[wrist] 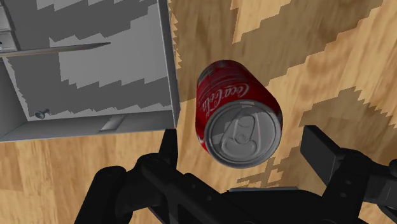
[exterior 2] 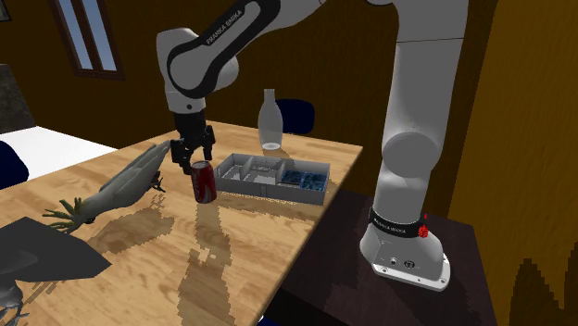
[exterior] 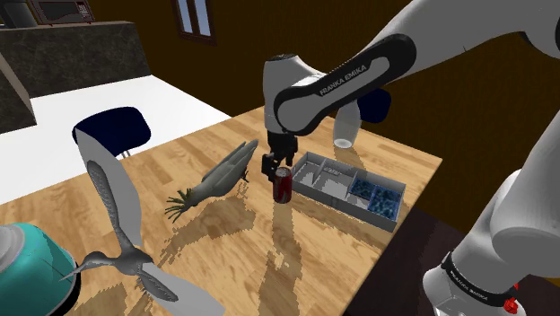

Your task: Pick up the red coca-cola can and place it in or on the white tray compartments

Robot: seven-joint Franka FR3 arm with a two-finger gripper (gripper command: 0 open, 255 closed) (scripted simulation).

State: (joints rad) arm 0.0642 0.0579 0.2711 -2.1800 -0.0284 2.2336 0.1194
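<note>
1. Just beside one end of the tray (exterior: 348, 208) (exterior 2: 264, 191) (wrist: 170, 70), near its corner, the red can (exterior: 283, 186) (exterior 2: 203, 181) (wrist: 236, 118) stands on the wooden table (exterior: 269, 260) (exterior 2: 236, 245). It is outside every compartment, and a strip of bare wood separates it from the tray's wall.
2. White flowing script on the can's red side reads "Coca-Cola", clearest in the wrist view. It runs just under the silver lid with its pull tab.
3. White capitals on the dark cover of the arm (exterior: 328, 83) (exterior 2: 227, 26) above the tray read "FRANKA EMIKA".
4. The black claw (exterior: 279, 167) (exterior 2: 192, 159) (wrist: 245, 145) hangs straight over the can at the tray's end, pointing down. Its fingers (wrist: 321, 149) are spread wide, one on each side of the can's top.
5. Wood shows between each finger and the can, so the claw touches nothing and holds nothing.
6. The tray is pale grey, split by thin walls, and the section farthest from the can holds something blue.
7. A white bottle (exterior: 344, 135) (exterior 2: 269, 120) stands beyond the tray's far long side.
8. A grey bird figure (exterior: 220, 175) (exterior 2: 125, 190) lies on the table past the can, on the side away from the tray.
</note>
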